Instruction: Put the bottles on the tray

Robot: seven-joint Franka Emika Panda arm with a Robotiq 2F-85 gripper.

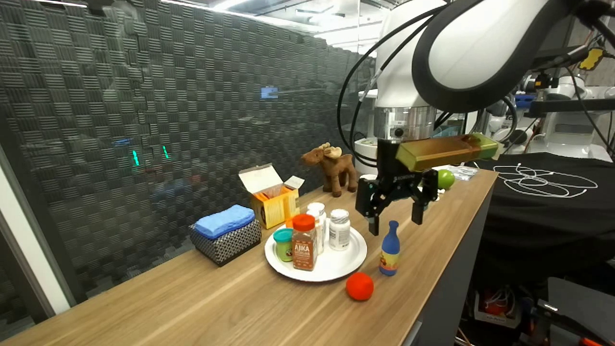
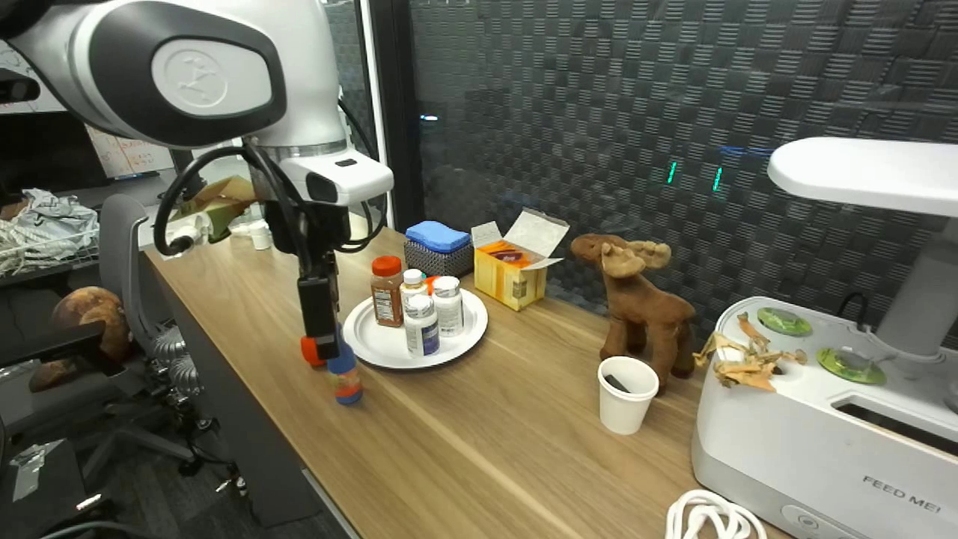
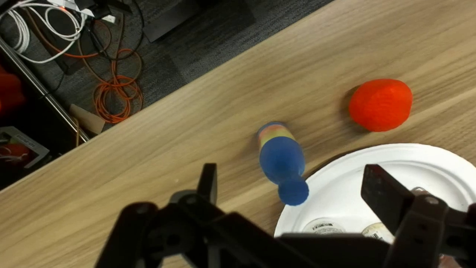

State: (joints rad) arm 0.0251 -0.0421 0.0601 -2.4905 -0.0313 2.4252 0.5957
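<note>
A blue bottle with a yellow and red label (image 1: 389, 252) stands upright on the table beside the tray; it also shows in an exterior view (image 2: 346, 378) and the wrist view (image 3: 281, 160). The round white tray (image 1: 354, 259) holds a red-capped spice jar (image 1: 303, 247), a green jar with a teal lid (image 1: 283, 246), several white bottles (image 1: 339, 230) and a partly hidden orange one. My gripper (image 1: 395, 220) is open and empty above the blue bottle. In the wrist view the bottle's top lies between the two fingers, apart from both.
A red ball (image 1: 360, 286) lies near the tray and blue bottle. Behind the tray are an open yellow box (image 1: 275, 204) and a patterned box with a blue cloth (image 1: 226, 230). A toy moose (image 2: 645, 307), white cup (image 2: 627, 397) and white machine (image 2: 816, 442) stand farther along.
</note>
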